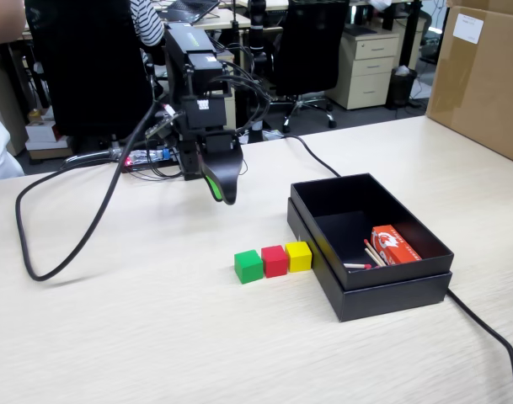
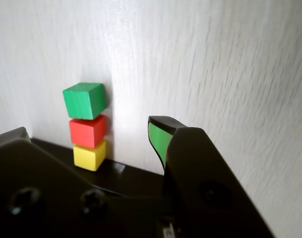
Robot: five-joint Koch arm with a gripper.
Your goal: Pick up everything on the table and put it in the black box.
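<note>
Three small cubes sit in a touching row on the beige table point(image 1: 138, 337): green point(image 1: 248, 266), red point(image 1: 274, 261), yellow point(image 1: 299, 256). The yellow one is right beside the black box point(image 1: 382, 295), whose wall shows dark in the wrist view point(image 2: 131, 173). My gripper point(image 1: 222, 195) hangs above the table behind the row, apart from it. In the wrist view my gripper point(image 2: 89, 130) is open and empty, and the green point(image 2: 84, 100), red point(image 2: 88, 131) and yellow point(image 2: 90, 155) cubes show between its jaws.
A red-and-white matchbox point(image 1: 394, 244) and loose matches point(image 1: 361, 265) lie inside the black box. A big brown carton point(image 1: 479, 76) stands at the right. A black cable point(image 1: 62, 252) loops over the table at the left; another point(image 1: 492, 337) runs past the box.
</note>
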